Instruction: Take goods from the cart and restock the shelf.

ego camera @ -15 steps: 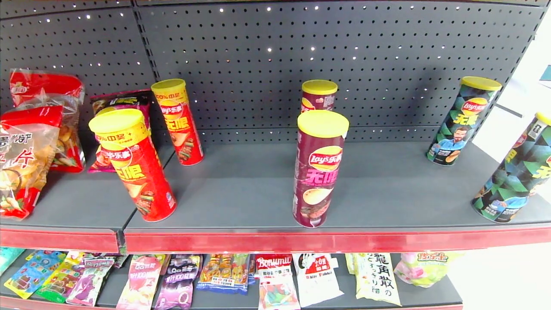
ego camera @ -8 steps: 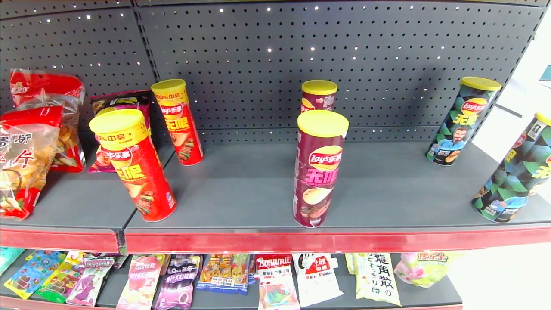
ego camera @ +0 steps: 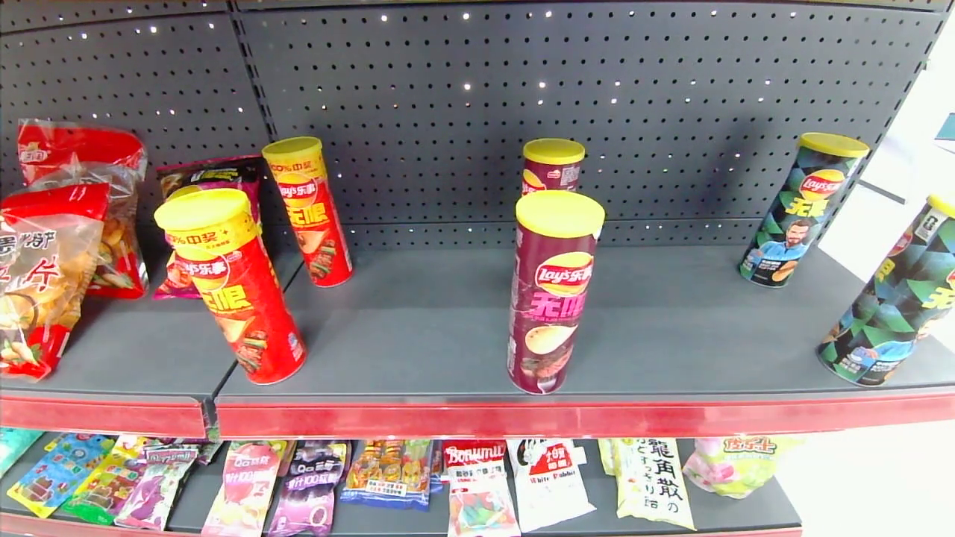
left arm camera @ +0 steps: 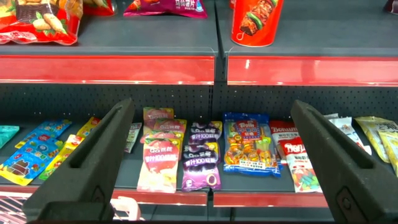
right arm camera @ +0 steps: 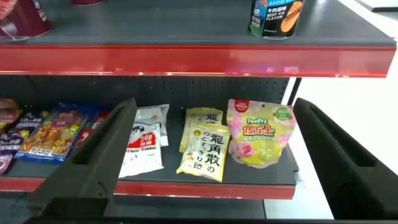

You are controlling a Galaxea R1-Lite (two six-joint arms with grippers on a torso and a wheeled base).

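Left tool and right tool spread, empty, held before shelf front edge, likely free for pick from cart.

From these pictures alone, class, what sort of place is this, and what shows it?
Probably a shop's snack aisle: a pegboard-backed shelf with red edging, upright chip cans, snack packets on the lower shelf.

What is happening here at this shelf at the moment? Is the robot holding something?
Nothing is being handled right now. The left gripper and the right gripper are both open and empty, facing the lower shelf with its snack bags. On the upper shelf stand red cans, maroon cans and dark patterned cans, with wide gaps between them.
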